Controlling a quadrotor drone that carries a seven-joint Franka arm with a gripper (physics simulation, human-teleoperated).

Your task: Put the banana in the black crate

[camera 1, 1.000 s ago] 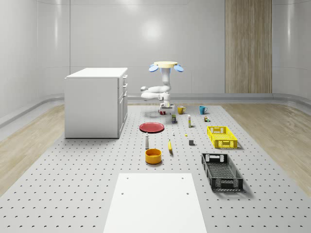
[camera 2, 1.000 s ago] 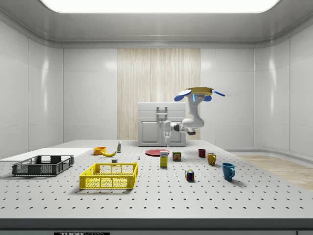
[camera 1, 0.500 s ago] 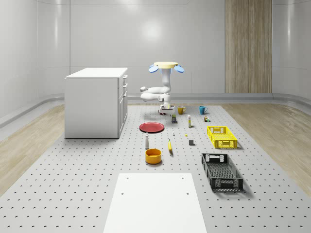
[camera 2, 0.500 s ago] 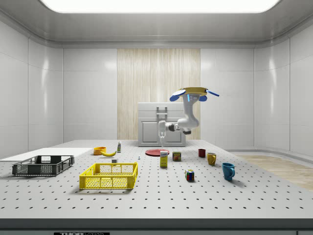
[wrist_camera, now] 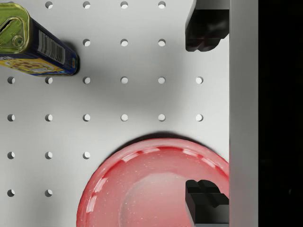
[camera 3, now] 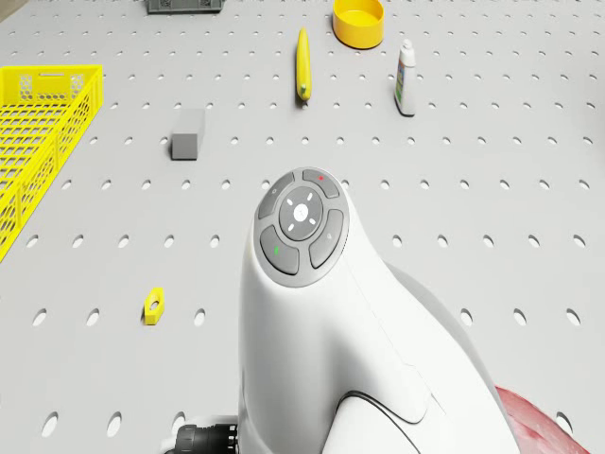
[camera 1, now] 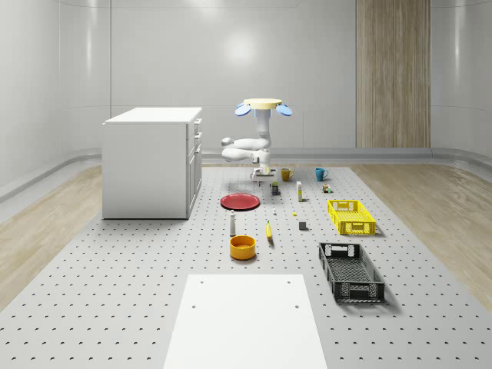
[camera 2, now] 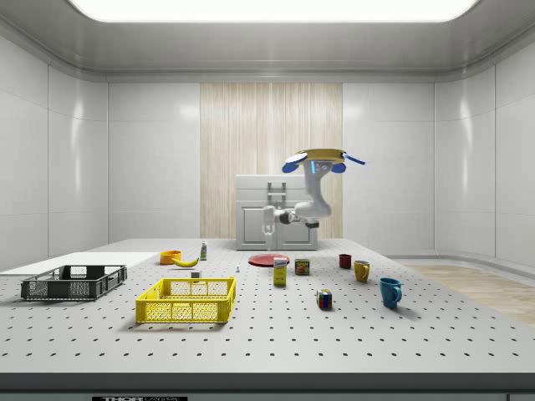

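The yellow banana (camera 1: 269,231) lies on the perforated table between the orange bowl (camera 1: 242,246) and a small grey block; it is also seen in the side view (camera 2: 185,261) and the drone view (camera 3: 302,64). The black crate (camera 1: 342,250) stands empty near the front right of the whole-scene view, and at the side view's left (camera 2: 50,290). My drone (camera 1: 264,105) hovers over the far part of the table, well behind the banana. The gripper (wrist_camera: 204,116) hangs open over the edge of a red plate (wrist_camera: 142,189), with nothing between its black fingertips (wrist_camera: 203,28).
A yellow crate (camera 1: 350,216) sits beyond the black one. A white cabinet (camera 1: 154,161) stands at the whole-scene view's left. A tin can (wrist_camera: 33,45) lies near the plate. A bottle (camera 3: 406,78), a grey block (camera 3: 186,146), mugs and small items dot the table.
The drone and arm have drifted toward the side view's left, bringing the gripper over the red plate. The banana and crates have not moved.
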